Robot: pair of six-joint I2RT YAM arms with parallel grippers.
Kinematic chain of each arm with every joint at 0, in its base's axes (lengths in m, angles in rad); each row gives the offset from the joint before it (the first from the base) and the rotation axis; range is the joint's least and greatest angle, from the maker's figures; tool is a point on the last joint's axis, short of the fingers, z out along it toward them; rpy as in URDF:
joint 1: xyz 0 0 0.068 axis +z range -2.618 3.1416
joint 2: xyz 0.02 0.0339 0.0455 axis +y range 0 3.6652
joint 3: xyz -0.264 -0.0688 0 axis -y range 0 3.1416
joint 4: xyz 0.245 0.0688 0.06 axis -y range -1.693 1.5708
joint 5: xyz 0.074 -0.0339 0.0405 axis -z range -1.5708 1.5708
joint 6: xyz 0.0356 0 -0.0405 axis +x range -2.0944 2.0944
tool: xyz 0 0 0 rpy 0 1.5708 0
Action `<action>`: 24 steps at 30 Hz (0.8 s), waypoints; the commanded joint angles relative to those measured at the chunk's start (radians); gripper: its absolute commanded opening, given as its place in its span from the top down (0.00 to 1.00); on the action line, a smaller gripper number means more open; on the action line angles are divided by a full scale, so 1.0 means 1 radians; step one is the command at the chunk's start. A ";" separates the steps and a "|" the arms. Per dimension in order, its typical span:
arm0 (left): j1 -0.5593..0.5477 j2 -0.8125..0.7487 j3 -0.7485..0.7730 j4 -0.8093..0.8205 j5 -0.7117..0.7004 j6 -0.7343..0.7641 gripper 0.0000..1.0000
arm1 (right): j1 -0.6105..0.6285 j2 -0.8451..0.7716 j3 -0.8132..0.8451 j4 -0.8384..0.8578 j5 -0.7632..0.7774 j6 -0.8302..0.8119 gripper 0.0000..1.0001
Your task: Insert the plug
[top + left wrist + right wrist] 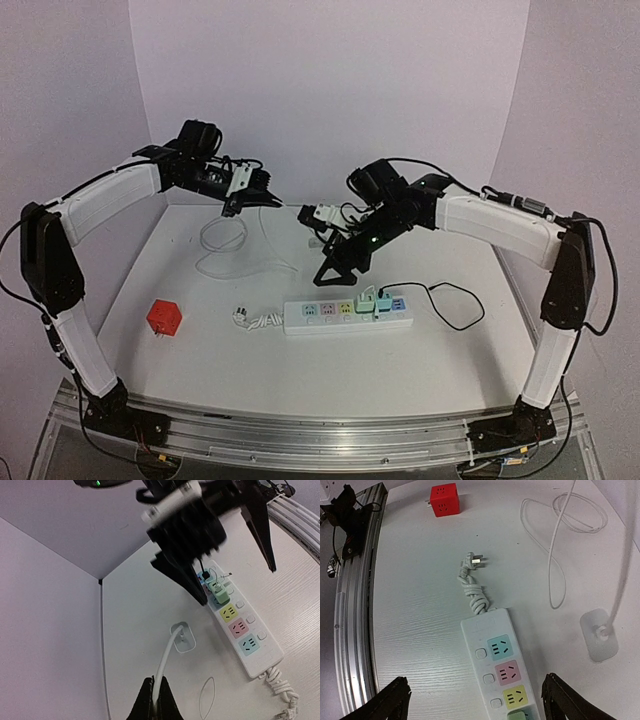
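My left gripper [241, 204] is shut on a white cable [168, 663] and holds it above the table at the back. The cable ends in a white plug block [182, 637] that sits below the fingers; it also shows in the right wrist view [599, 641]. The white power strip [345, 316] lies at the table's middle, with blue, pink and yellow sockets free [504, 672] and a green adapter [218, 591] plugged in. My right gripper [342, 268] is wide open and empty, hovering above the strip's left half [477, 700].
A red cube adapter [163, 317] sits at the front left. The strip's own coiled cord and plug [472, 560] lie left of the strip. A loose white cable loop [222, 240] lies at the back. A black cable [455, 300] runs off the strip's right end.
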 commanded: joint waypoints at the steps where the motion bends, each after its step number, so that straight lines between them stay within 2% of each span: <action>1: -0.008 -0.082 0.020 0.023 0.128 0.039 1.00 | -0.001 -0.076 -0.055 0.200 -0.027 -0.039 0.11; 11: -0.018 -0.119 0.054 0.016 0.144 0.028 1.00 | 0.043 -0.075 -0.058 0.274 -0.053 -0.031 0.11; 13: -0.019 -0.126 0.066 0.018 0.152 0.014 1.00 | 0.063 -0.073 -0.082 0.282 -0.099 -0.036 0.11; 17: -0.022 -0.138 0.072 0.019 0.175 0.003 1.00 | 0.066 -0.053 -0.090 0.323 -0.128 0.024 0.10; 20: -0.026 -0.139 0.074 0.049 0.178 -0.034 1.00 | 0.067 -0.031 -0.079 0.349 -0.091 0.020 0.13; 24: -0.026 -0.140 0.076 0.075 0.177 -0.062 1.00 | 0.067 0.001 -0.056 0.354 -0.003 0.003 0.24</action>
